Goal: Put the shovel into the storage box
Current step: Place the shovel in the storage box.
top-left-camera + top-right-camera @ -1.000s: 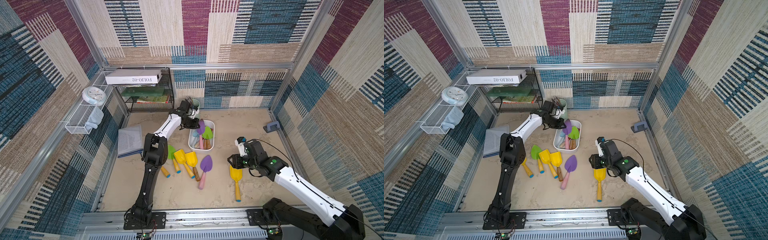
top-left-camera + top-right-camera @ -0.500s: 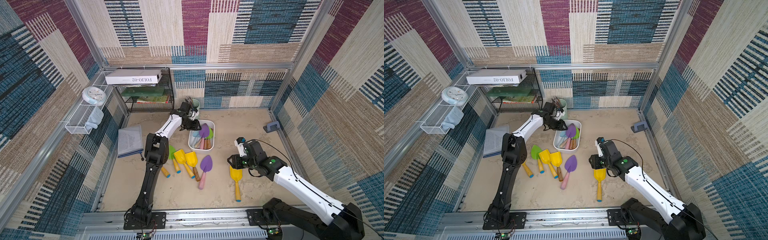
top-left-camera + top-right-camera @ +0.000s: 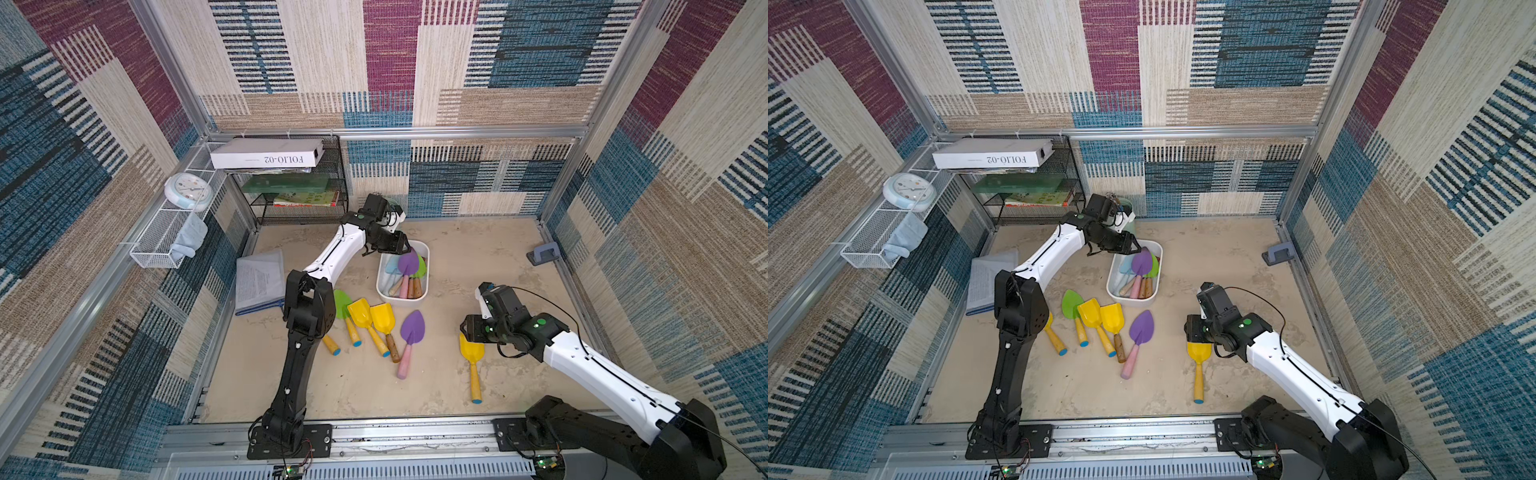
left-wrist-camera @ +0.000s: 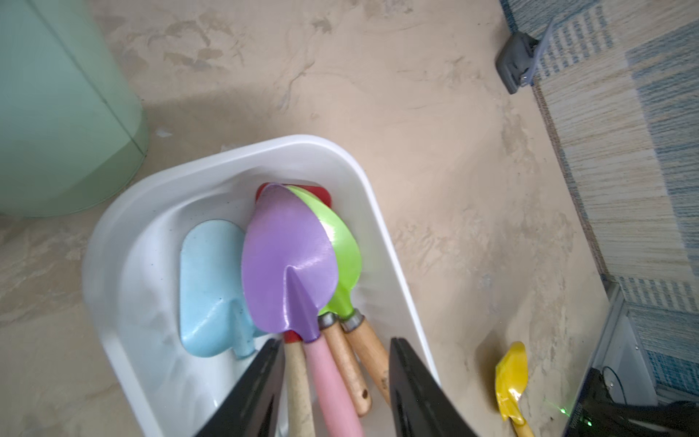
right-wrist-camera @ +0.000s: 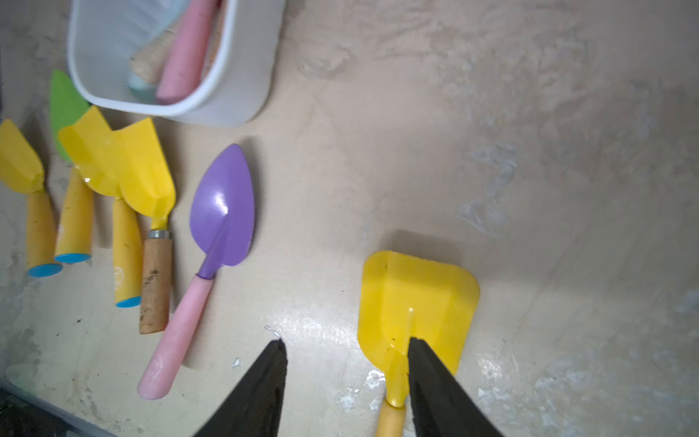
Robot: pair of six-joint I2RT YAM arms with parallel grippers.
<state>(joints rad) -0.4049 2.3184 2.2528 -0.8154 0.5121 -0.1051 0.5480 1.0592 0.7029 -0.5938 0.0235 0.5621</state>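
While the left gripper (image 4: 336,340) hangs with its 2 fingers spread over the white storage box (image 4: 125,265), the purple shovel (image 4: 287,257) lies released inside; the right gripper (image 5: 346,340) gapes empty above a yellow shovel (image 5: 416,295).

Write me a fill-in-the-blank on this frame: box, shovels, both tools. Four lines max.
1. In the storage box, the topmost shovel has a ____ blade.
2. The left tool hangs over the box with its jaws ____.
3. The right tool is over a lone shovel whose blade is ____.
4. Outside the box, on the floor, the purple shovel has a ____ handle.

Missing words: purple, open, yellow, pink.
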